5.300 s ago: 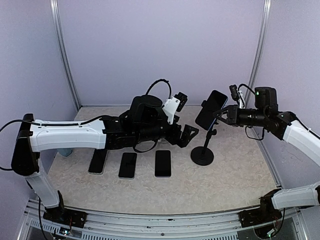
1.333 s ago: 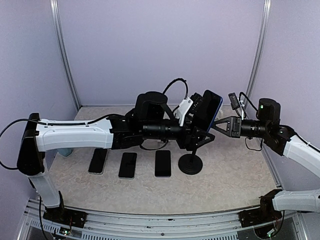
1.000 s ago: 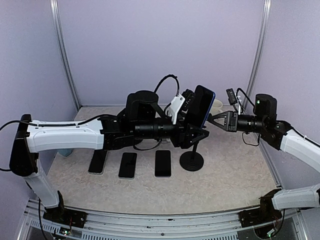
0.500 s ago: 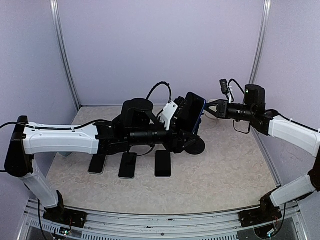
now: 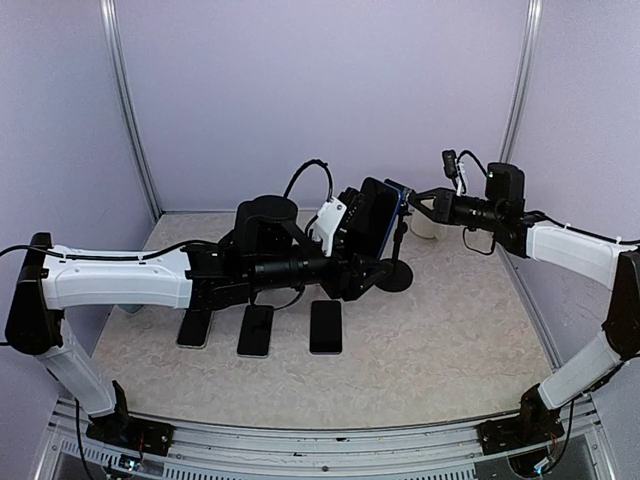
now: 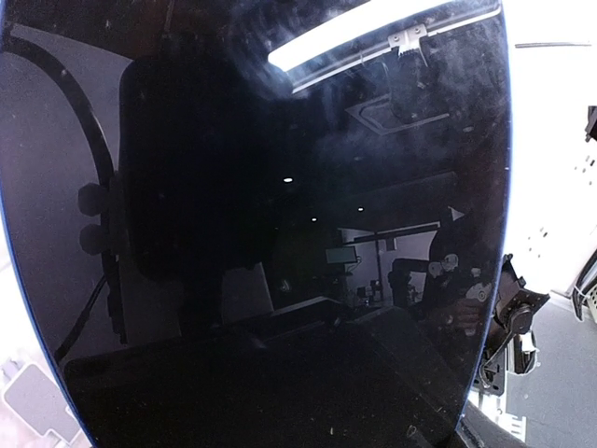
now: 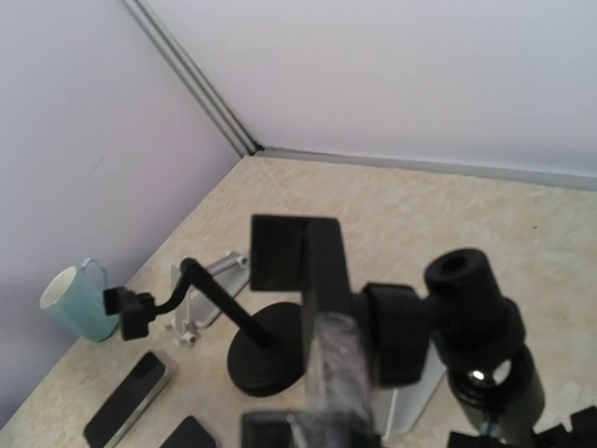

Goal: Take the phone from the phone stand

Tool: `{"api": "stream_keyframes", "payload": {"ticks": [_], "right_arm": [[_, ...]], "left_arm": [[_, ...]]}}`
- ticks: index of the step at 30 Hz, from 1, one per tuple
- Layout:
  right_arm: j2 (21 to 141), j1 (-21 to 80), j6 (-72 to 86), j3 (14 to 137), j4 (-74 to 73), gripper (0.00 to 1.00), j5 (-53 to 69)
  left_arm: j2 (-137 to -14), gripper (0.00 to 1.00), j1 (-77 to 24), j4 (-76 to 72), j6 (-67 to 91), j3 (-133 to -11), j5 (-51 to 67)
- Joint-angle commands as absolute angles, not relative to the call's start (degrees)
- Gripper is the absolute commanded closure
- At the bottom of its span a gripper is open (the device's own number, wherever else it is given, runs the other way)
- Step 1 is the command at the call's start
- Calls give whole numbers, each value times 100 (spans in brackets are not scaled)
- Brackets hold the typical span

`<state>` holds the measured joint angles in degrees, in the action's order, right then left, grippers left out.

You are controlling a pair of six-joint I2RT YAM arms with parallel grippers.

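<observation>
The phone (image 5: 377, 215) is dark with a blue rim and stands tilted in the top view. Its black screen fills the left wrist view (image 6: 280, 233) and hides my own fingers there. My left gripper (image 5: 368, 262) is shut on the phone's lower end. The black phone stand (image 5: 398, 276) stands just right of the phone on its round base. Its clamp (image 7: 326, 308) is close in the right wrist view, and no phone shows in it. My right gripper (image 5: 414, 203) is shut on the stand's head, behind the clamp.
Three dark phones (image 5: 256, 330) lie in a row in front of the left arm. A white cup (image 5: 428, 226) stands behind the stand. The right wrist view shows a second black stand (image 7: 266, 359), a silver stand (image 7: 207, 280) and a teal mug (image 7: 73, 301) near the back corner.
My right gripper moved toward the back wall and the stand's base went back with it. The phone shifted left with my left gripper, away from the clamp.
</observation>
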<state>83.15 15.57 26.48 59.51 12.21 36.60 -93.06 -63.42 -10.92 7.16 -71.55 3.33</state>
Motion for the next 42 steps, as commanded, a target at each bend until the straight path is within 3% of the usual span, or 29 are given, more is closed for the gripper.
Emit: {"api": "stream_keyframes", "payload": {"ticks": [1,9,12,15,20,31,42], "right_arm": [[8385,1433,2336,6287,1706,100,3493],[8574,1433,2328,6325,1731,100,3432],[8555,1433,2332,6342,1669,81,3392],[8515,1435,2330,6363,1587,52,3420],[8331,1433,2285,6308,1441,30,3434],[7215,1462,2461,5746,1102,22,3689],[6053,2514,3068,4921,835,29,3601]], "left_arm": [[-9079,87,-6280,-1536,716,-7095,197],[-9125,88,-6232,-1581,780,-7076,132],[-9123,88,-6223,-1580,795,-7059,72],[-9131,88,-6207,-1582,830,-7034,17],[-9141,87,-6180,-1608,915,-6981,-136],[-9275,87,-6152,-1688,1225,-6865,-854],[-9444,87,-6247,-1994,1511,-6717,-1324]]}}
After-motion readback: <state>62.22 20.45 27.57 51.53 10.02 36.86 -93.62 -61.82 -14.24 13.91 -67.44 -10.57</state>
